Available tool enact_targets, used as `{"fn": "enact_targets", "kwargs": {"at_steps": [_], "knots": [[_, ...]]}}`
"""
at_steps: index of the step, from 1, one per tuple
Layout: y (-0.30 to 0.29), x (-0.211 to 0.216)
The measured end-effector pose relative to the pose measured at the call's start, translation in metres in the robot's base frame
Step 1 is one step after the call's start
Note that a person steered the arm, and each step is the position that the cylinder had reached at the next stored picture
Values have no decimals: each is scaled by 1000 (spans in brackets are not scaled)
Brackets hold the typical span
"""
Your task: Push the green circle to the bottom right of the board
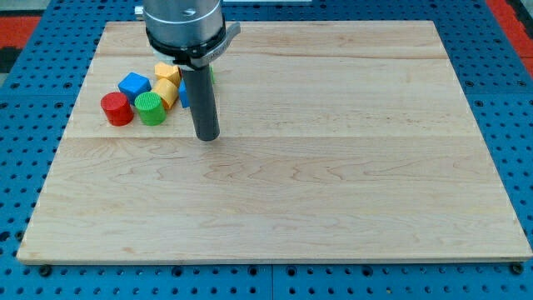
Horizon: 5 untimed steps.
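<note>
The green circle (pixel 151 108) sits in a cluster of blocks at the board's upper left. A red round block (pixel 117 109) touches its left side. A blue block (pixel 134 85) lies just above them. Two yellow blocks (pixel 166 82) lie up and to the right of the green circle, with another blue block (pixel 183 93) half hidden behind the rod. My tip (pixel 206 137) rests on the board to the right of the green circle and slightly lower, apart from it.
The wooden board (pixel 333 167) lies on a blue pegboard surface (pixel 25 167). The arm's dark round head (pixel 183 25) hangs over the board's top edge. A sliver of green (pixel 212 73) shows behind the rod's right side.
</note>
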<state>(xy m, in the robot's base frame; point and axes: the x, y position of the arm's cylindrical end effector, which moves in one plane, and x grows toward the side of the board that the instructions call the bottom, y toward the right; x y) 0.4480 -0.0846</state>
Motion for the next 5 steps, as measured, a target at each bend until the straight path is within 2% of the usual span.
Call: {"fn": "enact_targets", "kwargs": {"at_steps": [1, 3, 5], "knots": [[-16, 18], [-119, -9], [-194, -24]]}}
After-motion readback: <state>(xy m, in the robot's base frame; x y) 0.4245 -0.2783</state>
